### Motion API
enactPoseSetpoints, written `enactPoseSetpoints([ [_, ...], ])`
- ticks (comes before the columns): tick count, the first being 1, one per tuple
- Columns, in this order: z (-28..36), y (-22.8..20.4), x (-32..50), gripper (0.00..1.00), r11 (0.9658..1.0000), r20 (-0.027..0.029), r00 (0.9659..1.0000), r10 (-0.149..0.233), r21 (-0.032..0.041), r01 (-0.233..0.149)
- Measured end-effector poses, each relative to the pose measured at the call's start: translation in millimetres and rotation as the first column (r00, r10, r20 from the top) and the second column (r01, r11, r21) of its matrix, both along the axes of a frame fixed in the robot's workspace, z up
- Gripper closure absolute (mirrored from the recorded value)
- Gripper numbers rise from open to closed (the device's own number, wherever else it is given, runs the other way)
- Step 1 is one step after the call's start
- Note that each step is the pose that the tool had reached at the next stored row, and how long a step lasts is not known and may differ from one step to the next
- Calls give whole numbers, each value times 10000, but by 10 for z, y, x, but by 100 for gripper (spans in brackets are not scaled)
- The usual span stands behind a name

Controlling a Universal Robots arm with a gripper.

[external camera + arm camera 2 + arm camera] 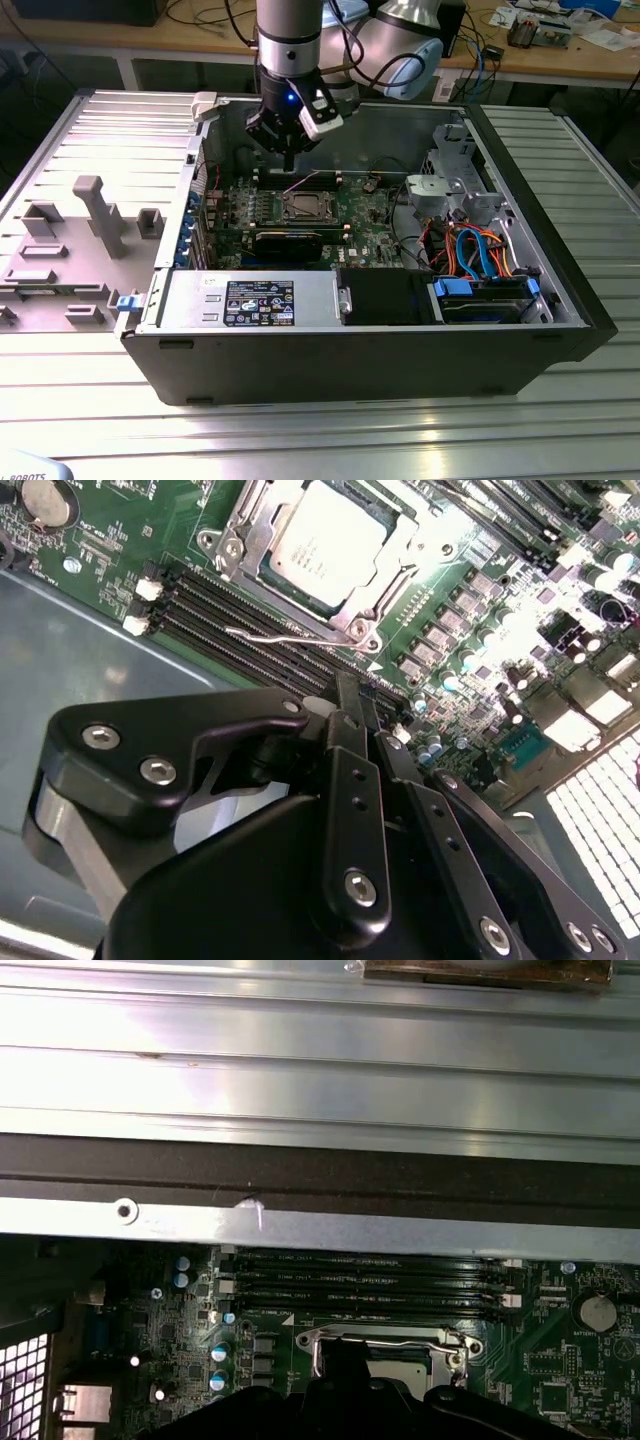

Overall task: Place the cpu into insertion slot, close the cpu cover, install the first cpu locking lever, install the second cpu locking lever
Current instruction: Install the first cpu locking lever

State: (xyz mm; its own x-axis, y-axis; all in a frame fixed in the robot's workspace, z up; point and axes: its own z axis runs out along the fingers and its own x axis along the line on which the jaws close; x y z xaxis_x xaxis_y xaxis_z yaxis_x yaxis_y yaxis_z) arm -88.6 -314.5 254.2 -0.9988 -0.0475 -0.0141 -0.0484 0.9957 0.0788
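holding nothing, the fingers (352,705), pressed together, hover near the cpu (325,540) lying under the closed cpu cover (398,552).

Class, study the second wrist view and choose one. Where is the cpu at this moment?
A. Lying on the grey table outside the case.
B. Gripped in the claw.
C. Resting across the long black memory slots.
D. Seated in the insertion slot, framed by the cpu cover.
D: the cpu lies in the insertion slot with the cpu cover framing it, and the claw is apart from it.
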Motion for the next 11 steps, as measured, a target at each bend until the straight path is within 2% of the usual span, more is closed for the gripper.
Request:
enactPoseSetpoints([
  [2,-21,0,49,89,10000,1,10000,1,-5,-1],
  [7,-48,0,69,89,10000,1,10000,1,-6,-1],
  [11,-135,0,96,89,10000,1,10000,0,-2,0],
])
